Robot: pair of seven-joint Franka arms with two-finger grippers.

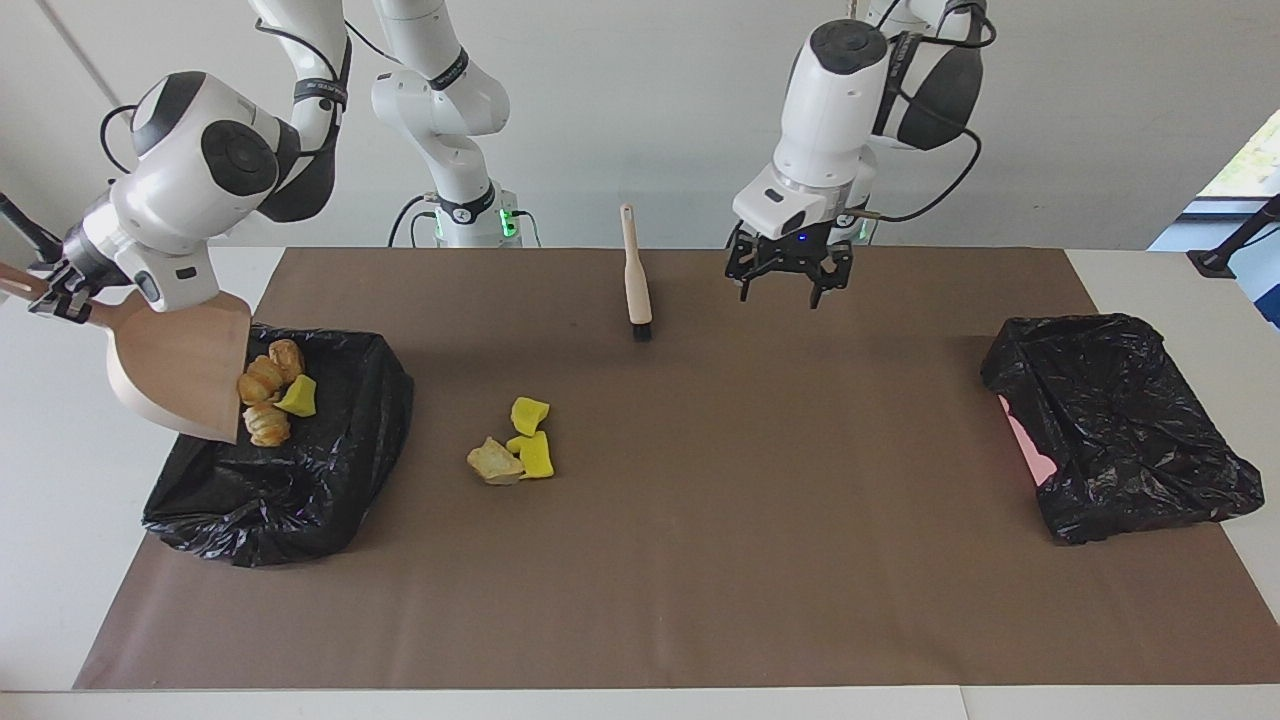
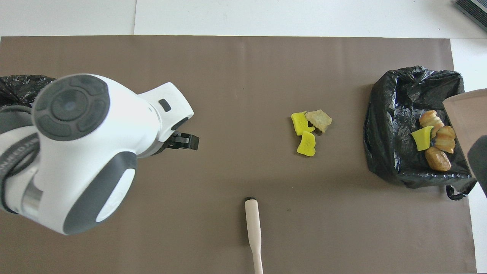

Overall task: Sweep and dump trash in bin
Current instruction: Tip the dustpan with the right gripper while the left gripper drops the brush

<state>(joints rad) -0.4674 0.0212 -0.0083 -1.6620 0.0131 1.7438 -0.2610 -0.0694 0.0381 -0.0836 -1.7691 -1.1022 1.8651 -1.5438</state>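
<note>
Pale pink plastic dustpan point(image 1: 175, 370), at the right arm's end of the table: tilted steeply over the bin, its handle clamped tight in the right gripper point(image 1: 58, 298).

Black-bag-lined bin point(image 1: 300, 480), under the pan: holds three golden-brown croissant-like pastries point(image 1: 262, 385) and one yellow sponge bit point(image 1: 298, 397), lying on the liner at the pan's lip.

Loose trash, on the brown mat beside that bin, toward the table's middle: one pale bread chunk point(image 1: 493, 462) touching the bright yellow sponge pieces point(image 1: 532, 440). Judged light; the sponge soft and springy, the bread crumbly. Best not pinched; push low with the bristles into the pan.

Beige-handled brush with black bristles point(image 1: 635, 275), on the mat nearer the robots than the loose pile, bristle end farther from them. Take it by the mid handle.

Left gripper point(image 1: 782, 290), over the mat just beside the brush: fingers spread wide, holding nothing.

Second black-bagged bin point(image 1: 1120, 430), at the left arm's end.
</note>
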